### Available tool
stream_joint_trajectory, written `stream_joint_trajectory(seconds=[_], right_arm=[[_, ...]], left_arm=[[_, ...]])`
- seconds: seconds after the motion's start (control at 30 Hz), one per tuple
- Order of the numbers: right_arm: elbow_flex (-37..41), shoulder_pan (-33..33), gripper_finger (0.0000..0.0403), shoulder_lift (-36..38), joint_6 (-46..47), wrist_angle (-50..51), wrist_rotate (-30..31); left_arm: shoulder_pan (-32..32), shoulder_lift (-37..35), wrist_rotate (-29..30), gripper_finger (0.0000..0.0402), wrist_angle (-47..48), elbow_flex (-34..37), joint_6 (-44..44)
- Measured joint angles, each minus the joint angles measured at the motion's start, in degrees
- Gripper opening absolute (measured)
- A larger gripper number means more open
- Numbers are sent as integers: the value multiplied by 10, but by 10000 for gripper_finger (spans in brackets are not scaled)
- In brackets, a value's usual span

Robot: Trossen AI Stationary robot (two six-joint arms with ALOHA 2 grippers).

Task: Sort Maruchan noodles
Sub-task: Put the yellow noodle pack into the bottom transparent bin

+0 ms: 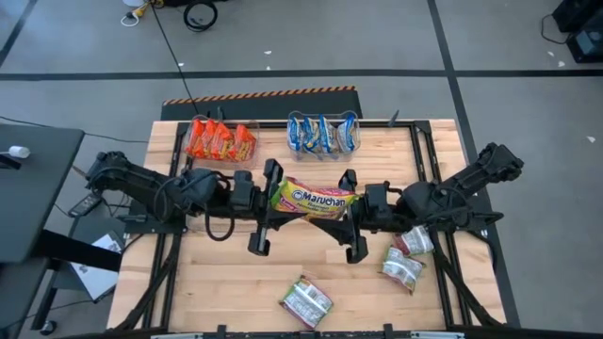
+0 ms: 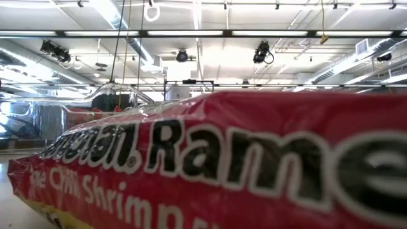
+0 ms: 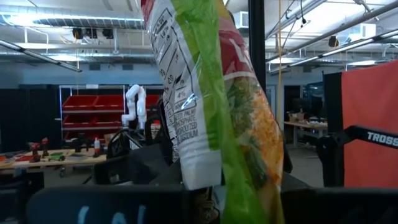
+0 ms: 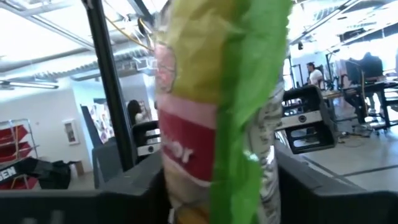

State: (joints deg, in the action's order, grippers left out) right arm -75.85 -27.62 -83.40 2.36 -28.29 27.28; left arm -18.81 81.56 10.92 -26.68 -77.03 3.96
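A yellow, green and red Maruchan noodle packet (image 1: 312,200) hangs in the air over the middle of the table, between my two grippers. My left gripper (image 1: 275,200) is shut on its left end. My right gripper (image 1: 347,205) stands open at its right end, one finger on either side of the packet (image 4: 217,112). Three red-and-white packets lie flat on the table: one near the front edge (image 1: 306,301), which fills the low view (image 2: 210,165), and two at the right (image 1: 402,268) (image 1: 415,240). My left gripper pinches the packet's left end (image 3: 200,174) between its two fingers, coming in level from the table's left. The packet stands on edge, clear of the table, and reaches out toward the right arm. My right gripper: whether its fingers touch the packet's right end (image 4: 211,186), I cannot tell.
At the far edge stand two clear bins, one with orange-red packets (image 1: 221,141) and one with blue packets (image 1: 323,134). Bare wood lies at the front left (image 1: 217,282). Black frame rails (image 1: 429,160) run along the table's sides.
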Motion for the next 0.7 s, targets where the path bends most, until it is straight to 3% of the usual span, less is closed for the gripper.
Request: stream_joint_trajectory(seconds=[0.1,0.2,0.43,0.57,0.7], right_arm=[[0,0,167,0,0,0,-1],[0,0,142,0,0,0,-1],[0,0,154,2,-3,26,6],[0,-2,151,18,13,110,15],[0,-8,145,35,64,274,0]], left_arm=[[0,0,0,57,-6,0,2],[0,0,3,61,-4,0,-4],[4,-19,-12,129,70,0,-81],[-3,-58,-20,191,167,0,-113],[-14,-105,-14,240,317,0,-144]])
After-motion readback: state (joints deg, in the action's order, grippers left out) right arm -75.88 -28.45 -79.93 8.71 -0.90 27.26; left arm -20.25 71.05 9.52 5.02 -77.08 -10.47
